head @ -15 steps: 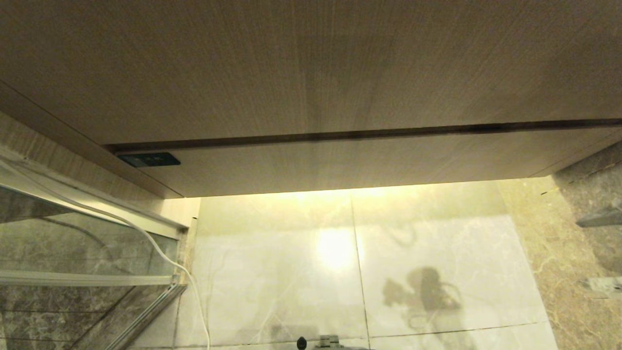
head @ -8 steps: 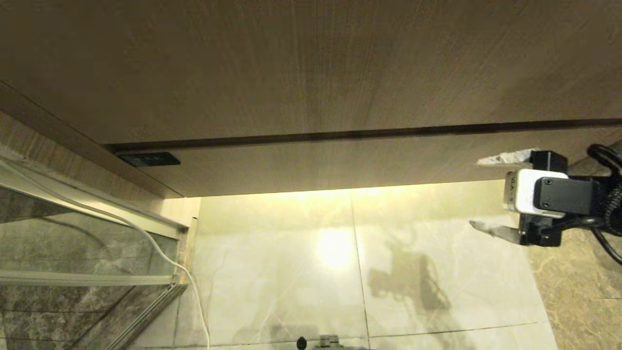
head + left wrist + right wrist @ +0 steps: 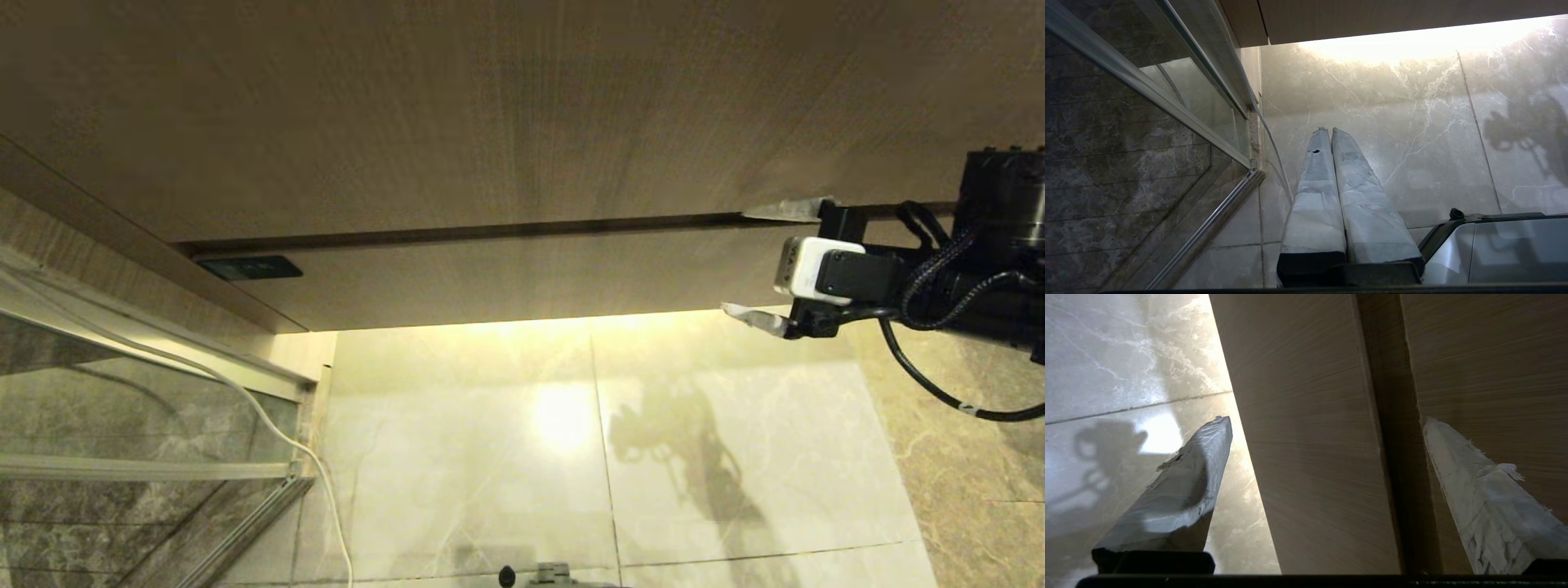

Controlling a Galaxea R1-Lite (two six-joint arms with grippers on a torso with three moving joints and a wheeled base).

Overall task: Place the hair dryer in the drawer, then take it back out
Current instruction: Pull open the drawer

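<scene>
The drawer (image 3: 522, 273) is the shallow light-brown wood-grain front under a dark gap, and it is closed. My right gripper (image 3: 735, 261) reaches in from the right, open wide and level. Its upper finger (image 3: 784, 211) lies at the dark gap, and its lower finger (image 3: 755, 318) sits just under the front's bottom edge. In the right wrist view the drawer front (image 3: 1310, 457) stands between the two spread fingers of the right gripper (image 3: 1326, 419). The hair dryer is out of view. My left gripper (image 3: 1329, 130) hangs shut over the floor, holding nothing.
A taller wood panel (image 3: 490, 106) fills the space above the gap. A glass shower screen (image 3: 122, 408) with a metal frame stands at the left. A white cord (image 3: 269, 425) trails down beside it. Glossy marble floor tiles (image 3: 490, 457) lie below, and my own base (image 3: 1494, 245) shows low down.
My right gripper has come into the head view from the right. It moved left and downward to the drawer front, and its fingers spread wider. The left arm is still.
</scene>
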